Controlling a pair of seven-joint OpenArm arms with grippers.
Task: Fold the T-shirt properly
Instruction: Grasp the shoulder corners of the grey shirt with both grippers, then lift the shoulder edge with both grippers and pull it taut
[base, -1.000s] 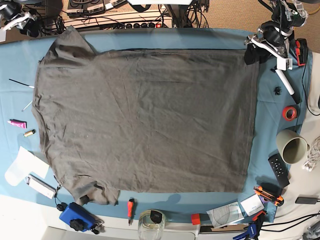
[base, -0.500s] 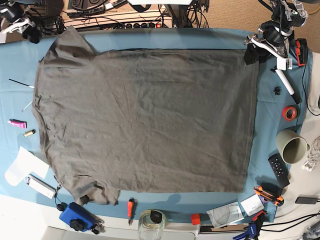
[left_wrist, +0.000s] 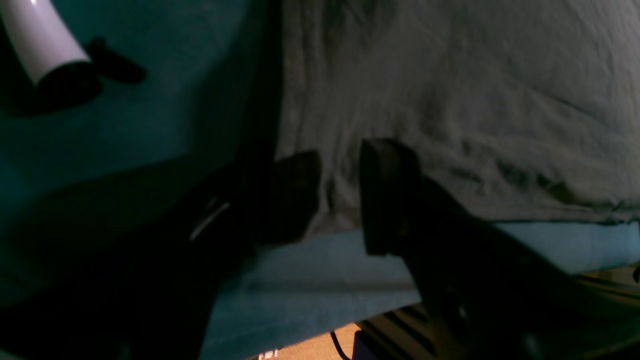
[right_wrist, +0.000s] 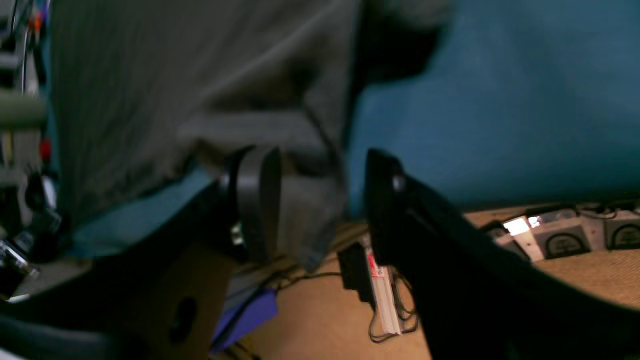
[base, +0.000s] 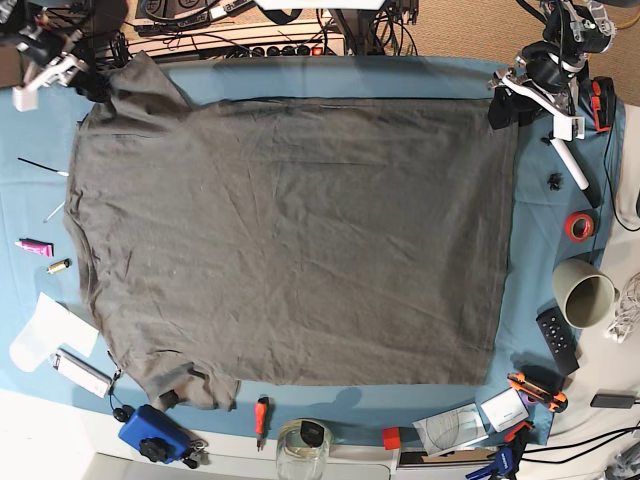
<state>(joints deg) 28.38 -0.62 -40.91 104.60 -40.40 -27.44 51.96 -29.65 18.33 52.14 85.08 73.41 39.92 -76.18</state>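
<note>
The T-shirt lies spread flat across the blue-covered worktop. One hem corner sits between the left gripper jaws, and a sleeve at the far edge sits between the right gripper jaws. Tools, a cup and red tape crowd the worktop's rim; cables lie on tan floor beyond. Both pairs of jaws stand partly open, clamped on nothing.

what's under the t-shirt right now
The T-shirt lies spread flat on the teal tablecloth, which shows as a border all round it. Whatever else might sit beneath the shirt is covered. No bulge shows through the cloth.
</note>
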